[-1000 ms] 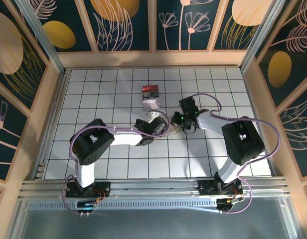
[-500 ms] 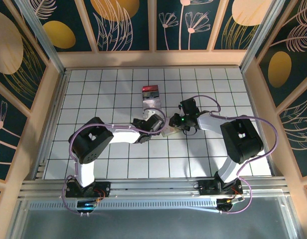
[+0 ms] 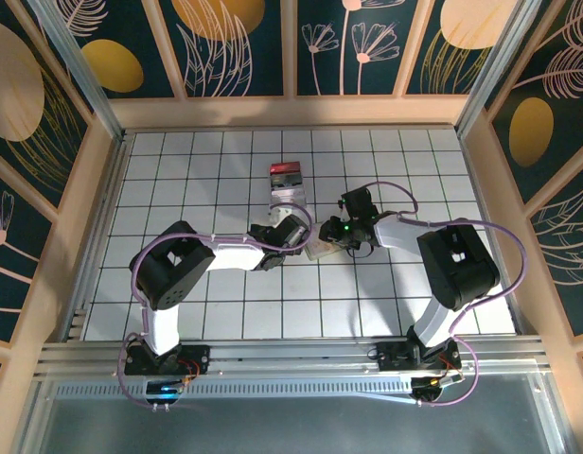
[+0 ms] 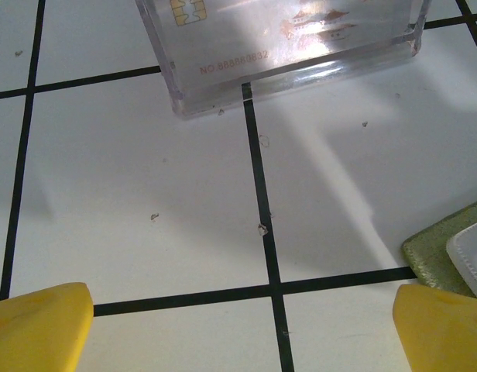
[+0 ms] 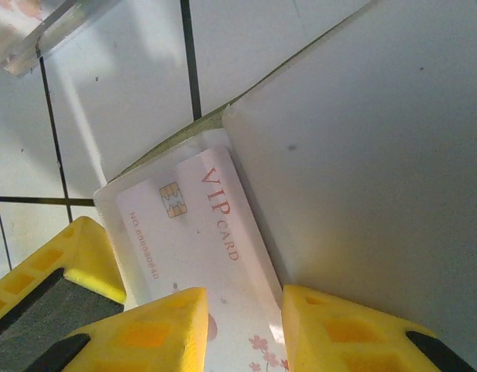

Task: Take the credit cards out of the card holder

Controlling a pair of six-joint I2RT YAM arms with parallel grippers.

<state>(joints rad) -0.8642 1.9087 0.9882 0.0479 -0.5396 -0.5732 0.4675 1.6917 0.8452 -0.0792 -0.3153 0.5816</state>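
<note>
by clear box (image 4: 293, 62), left fingers (image 4: 37, 327) spread; right fingers (image 5: 149, 333) slightly apart over credit card (image 5: 193, 232)

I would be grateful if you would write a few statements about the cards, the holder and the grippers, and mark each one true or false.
1. The left gripper stands wide open with nothing between its fingers. True.
2. A pale VIP card reaches in between the fingertips of the right gripper. True.
3. The clear box is empty. False: a chip card lies inside it.
4. The card holder has a blue edge. False: its edge is green.
</note>
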